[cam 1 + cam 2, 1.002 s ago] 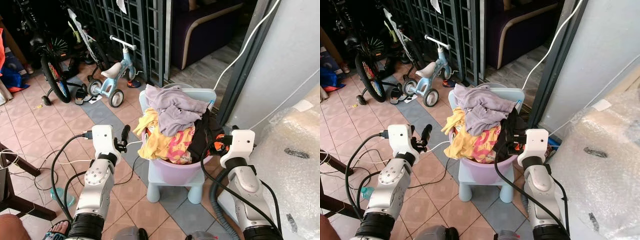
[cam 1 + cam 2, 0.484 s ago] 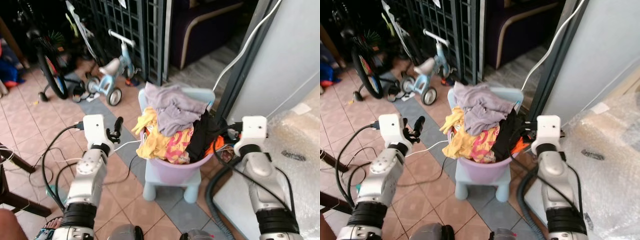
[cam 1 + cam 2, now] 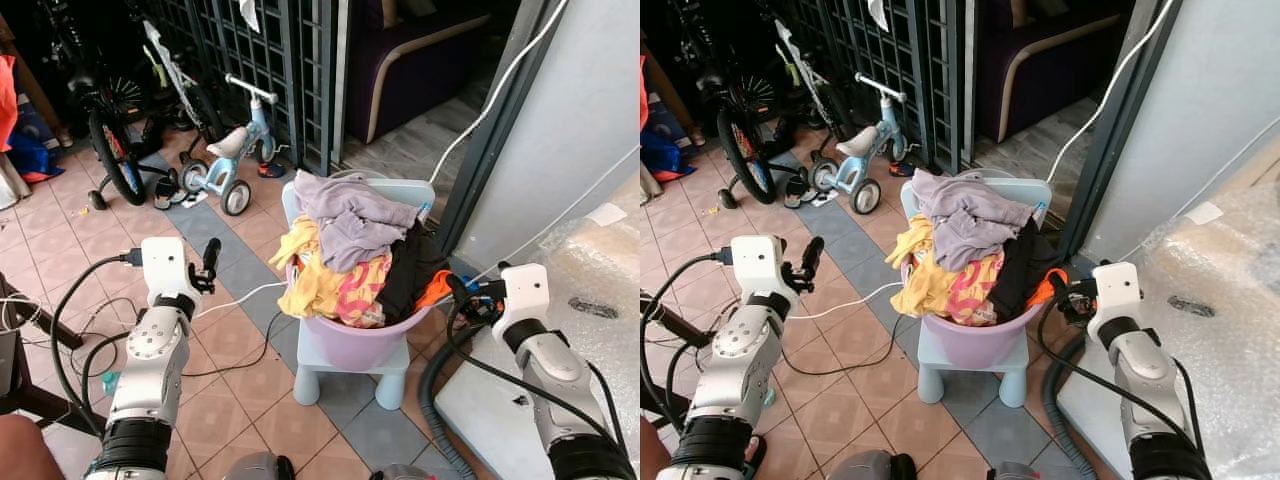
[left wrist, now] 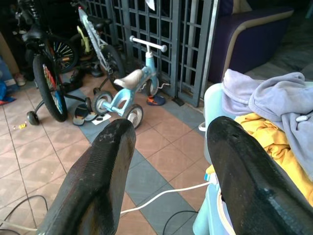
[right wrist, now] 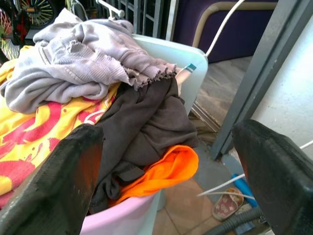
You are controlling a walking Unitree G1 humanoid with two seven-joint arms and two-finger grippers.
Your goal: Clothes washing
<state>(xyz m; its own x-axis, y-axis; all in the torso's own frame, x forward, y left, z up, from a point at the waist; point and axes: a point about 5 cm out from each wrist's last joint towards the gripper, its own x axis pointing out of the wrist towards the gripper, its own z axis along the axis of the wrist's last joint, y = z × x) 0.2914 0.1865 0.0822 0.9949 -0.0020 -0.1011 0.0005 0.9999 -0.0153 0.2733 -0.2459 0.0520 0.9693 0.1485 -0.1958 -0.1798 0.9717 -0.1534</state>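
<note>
Both arms raised forward, left pincer (image 3: 210, 262) and right pincer (image 3: 462, 297) spread wide, empty.

Wore two silver arms with white boxy wrist housings, looping black cables, and textured long black fingers (image 4: 98, 186) on each gripper.

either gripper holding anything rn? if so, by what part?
Nothing held. Left gripper and right gripper are both open and empty, one on each side of the laundry basin, apart from the clothes.
</note>
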